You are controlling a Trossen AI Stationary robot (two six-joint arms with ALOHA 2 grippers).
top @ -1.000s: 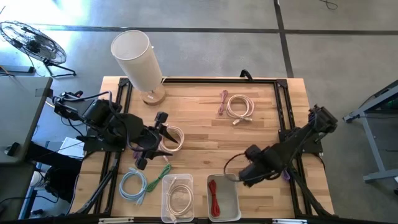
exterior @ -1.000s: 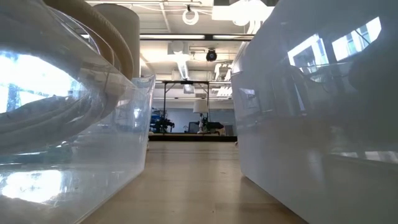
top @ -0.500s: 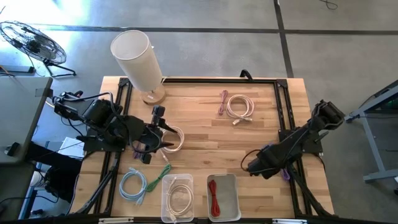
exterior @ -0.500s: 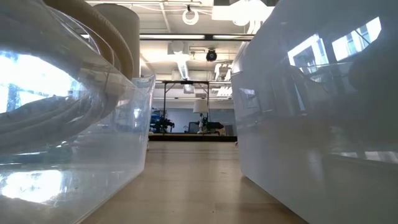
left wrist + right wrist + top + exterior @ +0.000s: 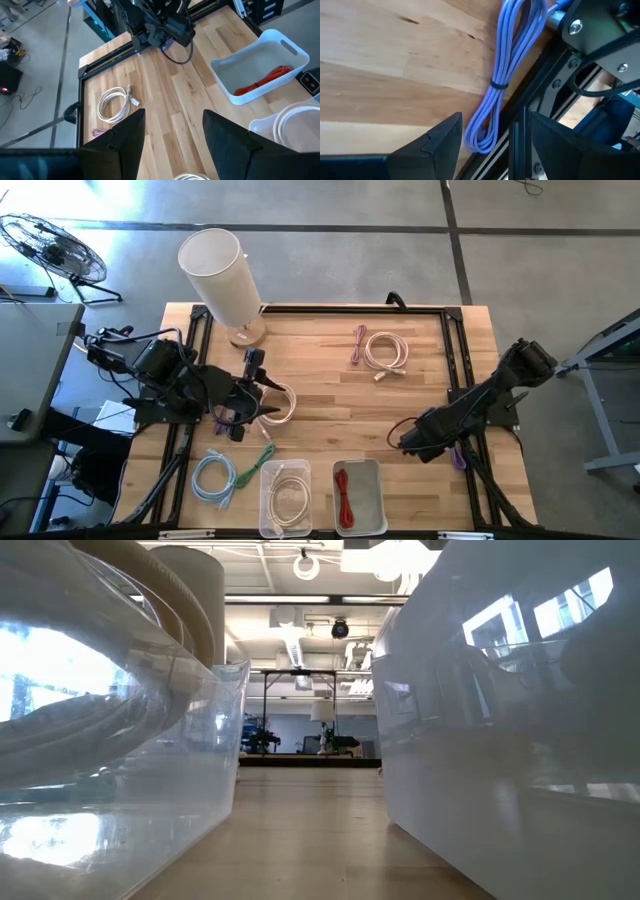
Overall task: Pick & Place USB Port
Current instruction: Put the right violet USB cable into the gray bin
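My left gripper (image 5: pixel 258 392) (image 5: pixel 174 142) is open and hovers above a white coiled cable (image 5: pixel 277 402) that lies flat on the table's left half; only the coil's edge (image 5: pixel 191 176) peeks in between the fingers in the left wrist view. My right gripper (image 5: pixel 412 442) (image 5: pixel 495 145) is open and empty near the table's right edge. A purple bundled cable (image 5: pixel 506 75) (image 5: pixel 458 458) lies just ahead of it, beside the frame rail. The white bin (image 5: pixel 375 510) holds a red cable (image 5: pixel 344 492).
A clear bin (image 5: pixel 266 515) with a white cable stands at the near edge. A green cable (image 5: pixel 262 455) and a light-blue coil (image 5: pixel 213 477) lie beside it. Another white coil (image 5: pixel 385 352) and a pink cable (image 5: pixel 358 343) lie far right. A tall white cylinder (image 5: pixel 222 275) stands far left. Both bins fill the low view.
My right gripper has drawn away from the white bin toward the table's right edge, ending near the purple cable. My left gripper has shifted slightly toward the far edge above the white coil. No cable has moved.
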